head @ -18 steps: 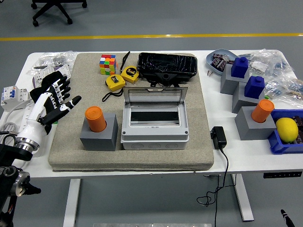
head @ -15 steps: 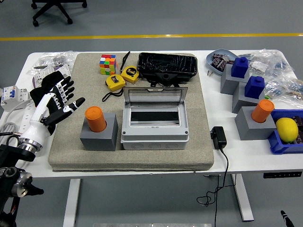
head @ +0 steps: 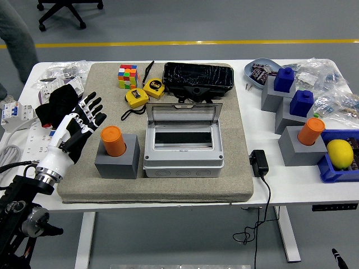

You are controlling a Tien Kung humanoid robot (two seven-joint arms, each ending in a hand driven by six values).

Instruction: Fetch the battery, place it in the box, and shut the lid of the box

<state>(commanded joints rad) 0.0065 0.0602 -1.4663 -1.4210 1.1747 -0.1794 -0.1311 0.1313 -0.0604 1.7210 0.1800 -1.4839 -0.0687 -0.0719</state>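
Grey floor is surrounding a white desk (head: 33,75) carrying a beige mat (head: 235,168). I am holding my left hand (head: 78,124) with fingers spread and empty, just left of the orange battery (head: 113,140), which is standing upright in a grey holder (head: 116,163) beside the open box (head: 183,147), its lid (head: 184,114) raised. Judgement: I should be wrapping the cylinder's side squarely and lifting straight up, avoiding tipping the holder.

L arm comes in from lower left of frame, black forearm w/ silver wrist angling up and right to mid-left, left hand (head: 78,124) raised w/ fingers (head: 95,107) spread and pointing to upper right, holding nothing; only the tip of R hand visible at bottom right.
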